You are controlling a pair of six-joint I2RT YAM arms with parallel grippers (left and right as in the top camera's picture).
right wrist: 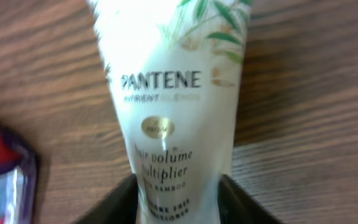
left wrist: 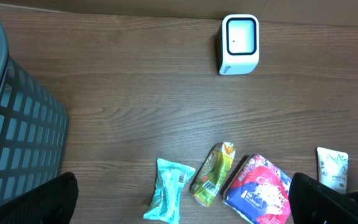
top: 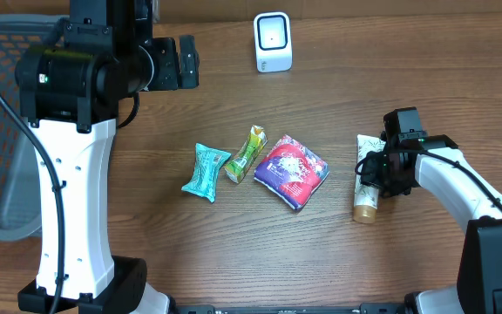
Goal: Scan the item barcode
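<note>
Pantene tube (top: 367, 161) is lying flat on the worktop (top: 234, 253) over by the right edge, logo side up. Its long axis runs near-to-far, with the gold cap at the near end and the flat crimp at the far end. The right gripper (right wrist: 178, 198) is down on it from above, straddling the body, fingers (right wrist: 120, 199) set crosswise to that axis. The jaws are partly closed and look pressed against both sides of the tube, so I'd call it a pinch. The wrist view is pretty soft though, so I can't swear it's a firm one. The tube looks like it's resting on the wood, not lifted yet.

No barcode on the face that's showing. My guess is it's on the underside, so the tube will want a turn on the way over.

Mid-worktop, left of the tube and apart from it, there's a purple pouch (top: 292, 170). Just beside that is a green packet (top: 247, 154), then a teal packet (top: 206, 172).

At the far edge, roughly centre, sits the white scanner (top: 273, 42). From the tube that's farther away and to the left. The right arm is clearly the nearer one for this. The left gripper (left wrist: 182, 186) hangs up high toward the far left corner, jaws wide open and empty, with a grey basket (left wrist: 17, 124) at the left edge.
</note>
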